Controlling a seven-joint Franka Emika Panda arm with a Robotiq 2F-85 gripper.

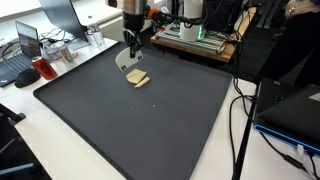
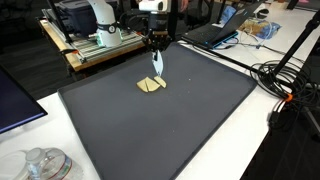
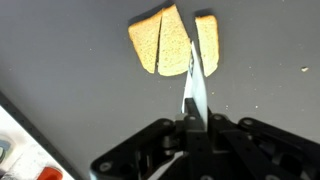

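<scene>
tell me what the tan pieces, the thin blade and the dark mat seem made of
tan pieces: porous matte surface, probably bread, possibly sponge foam.
thin blade: pale, smooth, slightly shiny; plastic or metal, cannot tell.
dark mat: even matte grey-black, no shine; perhaps rubber or fabric.

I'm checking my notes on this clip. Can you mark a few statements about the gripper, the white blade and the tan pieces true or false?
1. The gripper is shut on a white blade. True.
2. The tan pieces lie on a blue plate. False: they lie side by side on the dark mat.
3. The blade lies flat on the mat. False: the gripper holds it, with its tip pointing at the pieces.
4. An open laptop stands off the mat. True.
</scene>
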